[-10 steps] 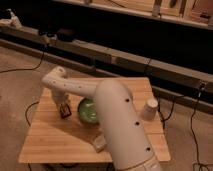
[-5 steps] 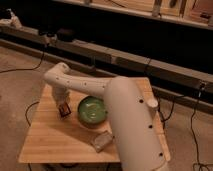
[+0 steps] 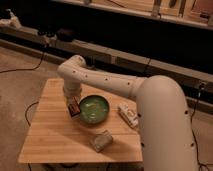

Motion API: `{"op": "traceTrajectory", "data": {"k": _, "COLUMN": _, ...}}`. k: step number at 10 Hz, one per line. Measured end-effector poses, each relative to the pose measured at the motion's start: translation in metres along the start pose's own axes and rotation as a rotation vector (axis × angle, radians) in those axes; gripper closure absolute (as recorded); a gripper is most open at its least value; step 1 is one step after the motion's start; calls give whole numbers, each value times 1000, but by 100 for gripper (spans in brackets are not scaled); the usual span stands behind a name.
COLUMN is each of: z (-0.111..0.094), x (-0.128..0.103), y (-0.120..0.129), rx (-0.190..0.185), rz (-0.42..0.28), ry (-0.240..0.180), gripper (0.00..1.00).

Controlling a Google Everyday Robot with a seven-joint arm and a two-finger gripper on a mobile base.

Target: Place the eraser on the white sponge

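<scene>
Eraser (image 3: 75, 106) in grip of closed tool (image 3: 74, 109) beside green bowl (image 3: 105, 103), open tabletop (image 3: 50, 125) alongside, white sponge (image 3: 101, 141) near front edge.

Gripper (image 3: 72, 103) clamps the eraser (image 3: 74, 109) (just left of green bowl (image 3: 94, 109)).

Wooden table (image 3: 50, 135) carries a green bowl (image 3: 93, 109), white sponge (image 3: 101, 141) before it, white boxy item (image 3: 128, 115) right, closed gripper (image 3: 73, 108) just left.
</scene>
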Motion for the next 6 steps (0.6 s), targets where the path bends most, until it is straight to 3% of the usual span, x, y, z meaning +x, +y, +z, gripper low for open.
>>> {"op": "traceTrajectory", "data": {"k": 6, "z": -1, "x": -2, "y": -1, "rx": 0, "rz": -4, "ry": -2, "gripper": 100}}
